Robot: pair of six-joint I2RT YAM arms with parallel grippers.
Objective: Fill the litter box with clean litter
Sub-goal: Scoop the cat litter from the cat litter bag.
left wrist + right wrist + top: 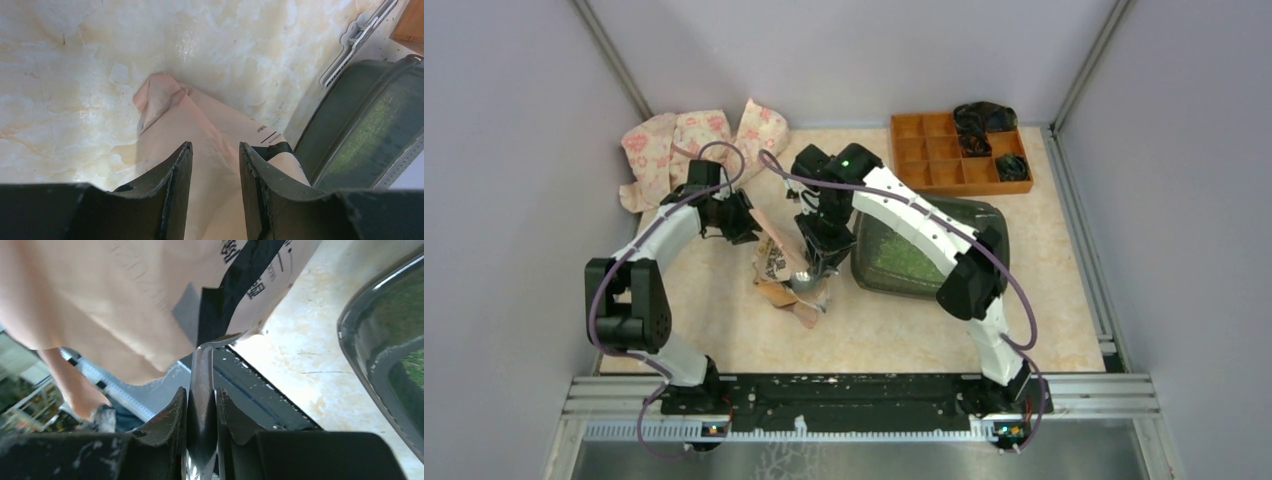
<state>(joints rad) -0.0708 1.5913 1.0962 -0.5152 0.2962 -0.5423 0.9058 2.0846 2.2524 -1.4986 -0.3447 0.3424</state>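
Litter box (980, 212) sits right of centre in the overhead view, with a thin spread of clean litter (889, 255) showing green on its floor. Just beside its left wall, my right gripper (824, 248) holds the scoop (809, 285). My left gripper (736, 215) reaches the crumpled paper bag (774, 265) from the other side.

From the left wrist, the left gripper (215, 170) stands about half closed and the paper bag (200, 120) fills the gap, though the fingers do not grip it. The litter box (320, 135) lies close on the right, clean litter (385, 120) inside.

From the right wrist, the right gripper (201, 400) is narrow, clamped on the scoop (202, 370) by its flat metal handle, whose tip goes in at the paper bag (125, 300). The litter box (357, 340) rim shows at right.

I judge the granules loose and quick to roll off, so the scoop must travel level. The handle is stiff but slick. The bag is soft, so I would hold it high, near its mouth.
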